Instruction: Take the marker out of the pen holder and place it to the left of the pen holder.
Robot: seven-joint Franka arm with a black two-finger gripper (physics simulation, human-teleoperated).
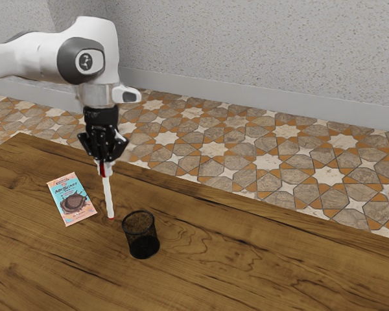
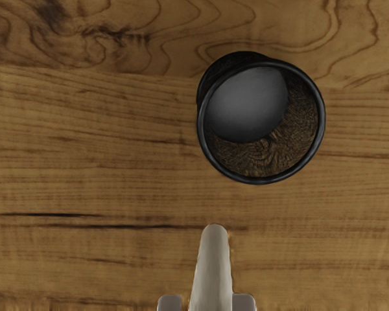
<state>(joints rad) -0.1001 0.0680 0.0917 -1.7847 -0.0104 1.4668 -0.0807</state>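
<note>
In the exterior view the gripper [image 1: 104, 170] points down over the table, shut on the upper part of the white marker [image 1: 107, 197], which has a red cap and hangs nearly upright. The black mesh pen holder [image 1: 141, 234] stands upright just to the exterior view's right of the marker's lower tip, apart from it. Looking down in the wrist view, the pen holder [image 2: 204, 123] has nothing inside. The marker [image 2: 212, 269] extends between the fingertips of the gripper [image 2: 207, 303], outside the holder's rim. Whether its tip touches the table, I cannot tell.
A chocolate bar in a pink and blue wrapper [image 1: 72, 198] lies flat on the wooden table [image 1: 246, 259], on the marker's other side from the holder. The table's far edge runs behind the gripper, with tiled floor and a wall beyond.
</note>
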